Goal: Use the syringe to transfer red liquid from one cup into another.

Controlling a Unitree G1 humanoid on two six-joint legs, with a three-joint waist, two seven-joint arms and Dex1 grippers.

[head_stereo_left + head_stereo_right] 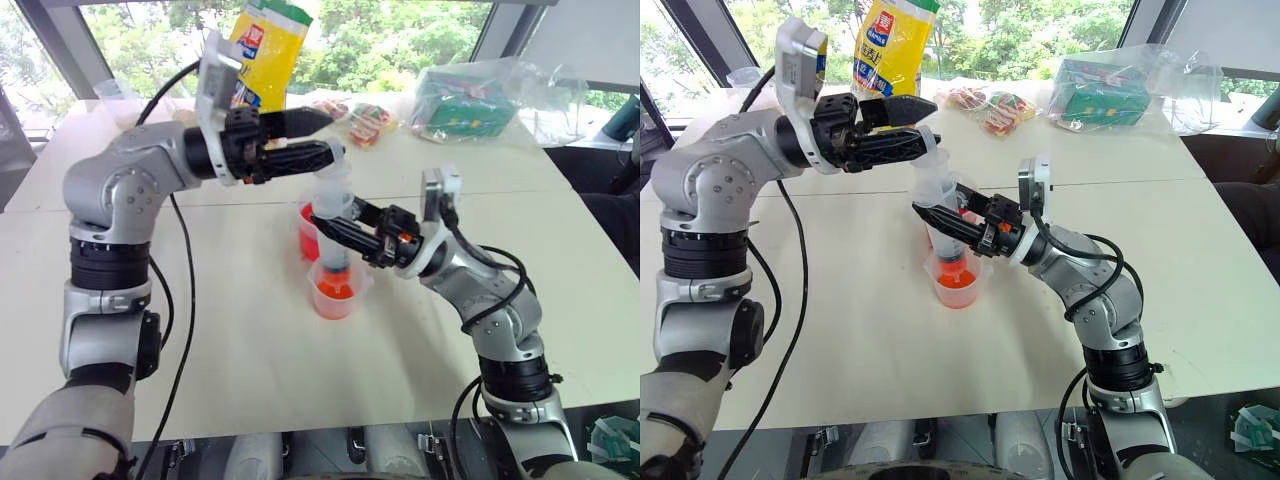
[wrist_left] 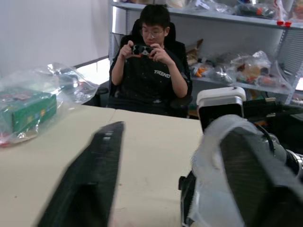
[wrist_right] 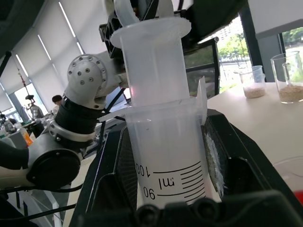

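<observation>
Pale tabletop (image 1: 250, 330): right hand (image 1: 940, 222) clamps the syringe (image 1: 945, 235) upright over the shorter cup (image 1: 957, 285). Left hand (image 1: 925, 130), part-open, brackets the plunger (image 1: 930, 175). Next: press down steadily.

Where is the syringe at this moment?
In the left eye view the syringe stands upright at table centre, tip in the shorter cup, held by the right tool, the left tool at its plunger.

The thick graduated syringe (image 3: 163, 156) is milky, translucent plastic — smooth, with printed black marks. The short flared cup (image 1: 337, 290) is clear glossy plastic. The pale tabletop (image 1: 250, 330) looks matt and smooth — the crinkled clear bag (image 1: 500, 90) shines.
</observation>
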